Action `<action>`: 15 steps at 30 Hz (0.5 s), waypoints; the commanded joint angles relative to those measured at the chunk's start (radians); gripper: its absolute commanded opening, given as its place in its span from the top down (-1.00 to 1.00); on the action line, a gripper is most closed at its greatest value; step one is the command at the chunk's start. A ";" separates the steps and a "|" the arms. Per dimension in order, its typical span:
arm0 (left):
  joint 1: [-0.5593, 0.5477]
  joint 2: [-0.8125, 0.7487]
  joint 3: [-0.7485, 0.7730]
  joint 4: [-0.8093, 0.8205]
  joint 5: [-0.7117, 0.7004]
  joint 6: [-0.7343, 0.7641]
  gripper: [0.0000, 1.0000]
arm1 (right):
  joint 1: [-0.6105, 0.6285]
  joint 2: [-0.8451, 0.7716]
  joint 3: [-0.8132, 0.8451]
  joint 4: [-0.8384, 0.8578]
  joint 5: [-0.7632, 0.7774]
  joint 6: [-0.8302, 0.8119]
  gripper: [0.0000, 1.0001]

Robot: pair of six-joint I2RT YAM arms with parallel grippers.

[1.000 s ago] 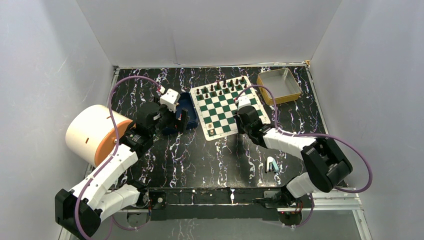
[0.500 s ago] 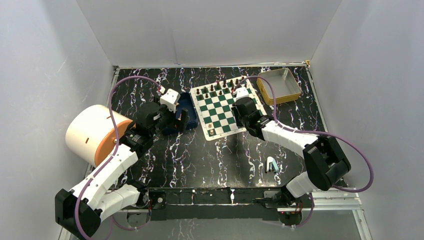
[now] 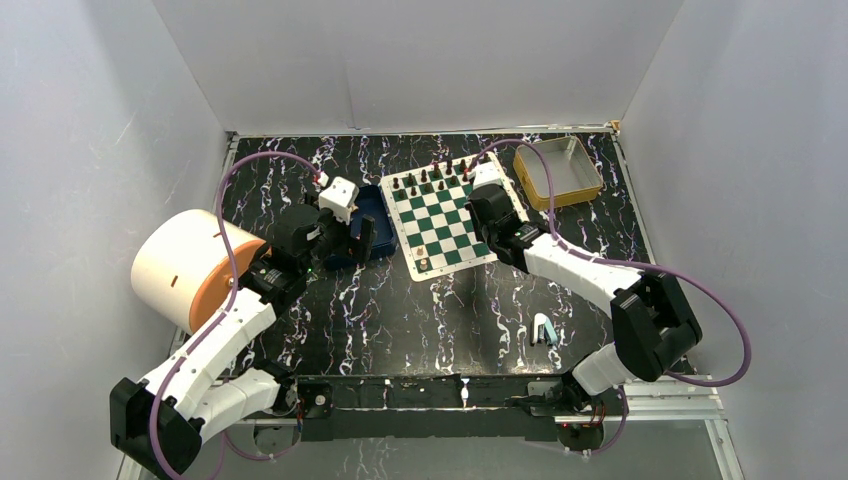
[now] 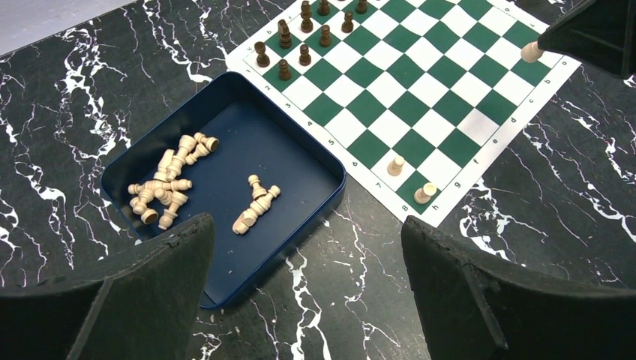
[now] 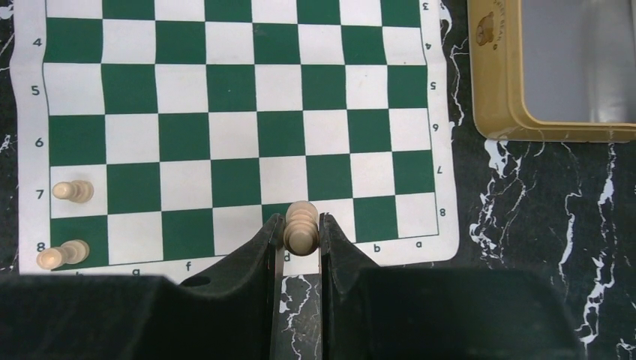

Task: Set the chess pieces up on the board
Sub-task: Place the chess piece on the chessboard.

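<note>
The green-and-white board [image 3: 445, 215] lies mid-table. My right gripper [image 5: 300, 229] is shut on a cream chess piece [image 5: 302, 217], held over the board's [image 5: 225, 97] edge row by the letter d. From the left wrist view that piece [image 4: 532, 52] shows at the right gripper's [image 4: 592, 34] tip. Two cream pieces [image 5: 73, 191] [image 5: 61, 255] stand at the board's corner. More cream pieces [image 4: 165, 184] lie heaped in the blue tray [image 4: 292, 150]. My left gripper [image 4: 306, 225] hovers open and empty above the tray's near corner. Dark pieces [image 4: 300, 34] fill the board's far rows.
A yellow-rimmed tin [image 3: 558, 172] sits right of the board, close to the right arm. A white and orange cylinder [image 3: 190, 268] stands beside the left arm. A small teal object [image 3: 543, 329] lies near the right arm's base.
My right arm has carried the cream piece away from the near edge toward the board's far right side. The left arm has stayed still.
</note>
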 commanded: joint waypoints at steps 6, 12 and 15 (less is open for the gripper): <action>-0.003 -0.037 0.007 -0.005 -0.030 0.008 -0.83 | -0.029 0.004 0.083 -0.009 0.008 -0.043 0.66; -0.002 -0.037 0.007 -0.004 -0.031 0.007 -0.83 | -0.088 0.004 0.096 -0.005 -0.086 -0.064 0.65; -0.003 -0.040 0.006 -0.004 -0.032 0.008 -0.83 | -0.100 0.004 0.086 0.008 -0.131 -0.070 0.65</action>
